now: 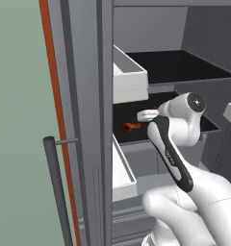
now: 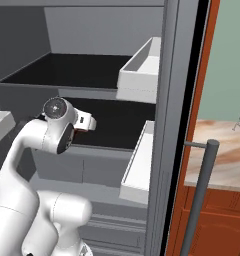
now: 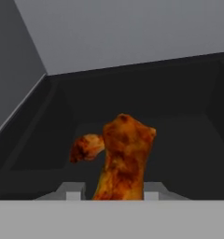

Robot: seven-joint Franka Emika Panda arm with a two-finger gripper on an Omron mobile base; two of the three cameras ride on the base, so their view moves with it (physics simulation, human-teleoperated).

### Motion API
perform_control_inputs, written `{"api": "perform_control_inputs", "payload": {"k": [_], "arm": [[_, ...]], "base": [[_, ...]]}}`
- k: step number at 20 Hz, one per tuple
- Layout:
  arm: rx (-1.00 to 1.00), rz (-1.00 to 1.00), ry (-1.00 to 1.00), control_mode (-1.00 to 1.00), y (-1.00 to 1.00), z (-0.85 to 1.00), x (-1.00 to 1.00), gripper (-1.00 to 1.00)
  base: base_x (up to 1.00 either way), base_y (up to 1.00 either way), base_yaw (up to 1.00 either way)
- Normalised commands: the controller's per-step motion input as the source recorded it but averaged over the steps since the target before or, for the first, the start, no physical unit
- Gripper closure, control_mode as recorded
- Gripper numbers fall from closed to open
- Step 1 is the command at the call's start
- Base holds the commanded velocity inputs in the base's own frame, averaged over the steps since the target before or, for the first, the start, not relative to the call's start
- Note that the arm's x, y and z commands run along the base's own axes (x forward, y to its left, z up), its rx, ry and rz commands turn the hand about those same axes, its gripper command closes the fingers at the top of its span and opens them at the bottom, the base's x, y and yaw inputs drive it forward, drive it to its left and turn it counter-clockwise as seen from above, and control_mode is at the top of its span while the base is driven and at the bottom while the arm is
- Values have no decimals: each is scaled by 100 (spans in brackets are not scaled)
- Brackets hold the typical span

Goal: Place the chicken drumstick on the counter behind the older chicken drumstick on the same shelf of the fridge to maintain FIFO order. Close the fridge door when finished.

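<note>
Jaws narrow, clamped on the chicken drumstick (image 3: 123, 158), carried by the gripper (image 3: 113, 195) over the shelf (image 1: 136, 134). Older drumstick (image 1: 131, 126) lies near the front. Remaining: set down behind it, release, close fridge (image 2: 178, 100) door.

A kitchen, rendered rather than real — the open fridge (image 1: 88, 96) shows a grey interior with black shelves (image 2: 77, 70) and white door bins (image 2: 142, 70), and cooked chicken drumsticks (image 1: 132, 126) lie on the middle shelf. Beside the fridge in the right base view runs a beige marble-patterned counter (image 2: 222, 155) atop reddish-brown wooden cabinets (image 2: 217, 225). A long vertical bar handle (image 2: 199, 195) stands on the fridge door — and the wall behind is pale green (image 1: 16, 120).
</note>
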Motion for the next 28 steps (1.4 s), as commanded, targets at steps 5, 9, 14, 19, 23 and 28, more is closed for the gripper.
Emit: {"api": "perform_control_inputs", "payload": {"k": [5, 9, 14, 19, 23, 28], "arm": [[-7, 5, -27, -100, 2, -51, 32, 100], [-18, 3, -14, -100, 10, -7, 15, 100], [-13, 0, 5, -100, 31, 0, 40, 100], [-26, 7, 22, -100, 19, 0, 50, 100], [-34, 12, 17, -100, 13, 0, 36, 100], [-25, 16, 4, -100, 10, 2, 8, 100]], "base": [[0, 0, 0], [0, 0, 0], [0, 0, 0], [0, 0, 0], [0, 0, 0], [0, 0, 0]]}}
